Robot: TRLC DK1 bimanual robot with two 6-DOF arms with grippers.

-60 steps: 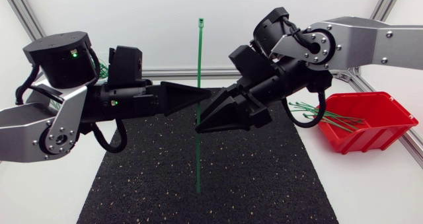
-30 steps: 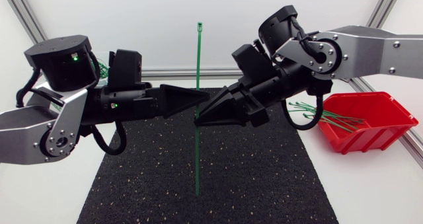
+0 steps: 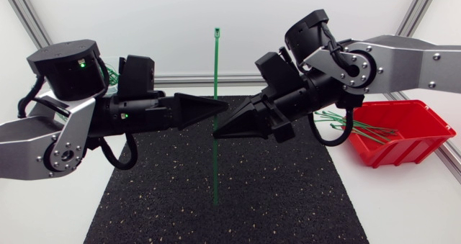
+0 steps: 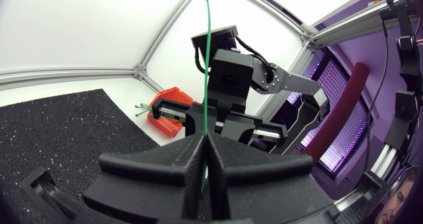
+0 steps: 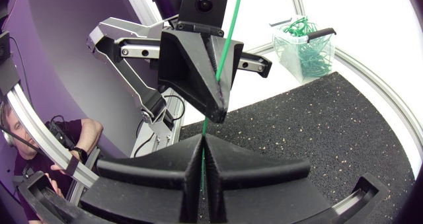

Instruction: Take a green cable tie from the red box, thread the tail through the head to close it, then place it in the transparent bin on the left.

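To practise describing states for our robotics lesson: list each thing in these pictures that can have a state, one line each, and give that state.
cable tie: straight, not threaded, upright above the mat.
left gripper: shut on the cable tie.
right gripper: shut on the cable tie.
red box: open, with spare ties inside.
clear bin: partly filled with tangled ties.

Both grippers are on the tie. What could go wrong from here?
1. The left gripper and right gripper pinch the cable tie mid-strap, fingertips almost touching; re-gripping might knock them together.
2. The tie is straight, its head and tail far apart, so bending it into a loop may make it slip and drop onto the mat.
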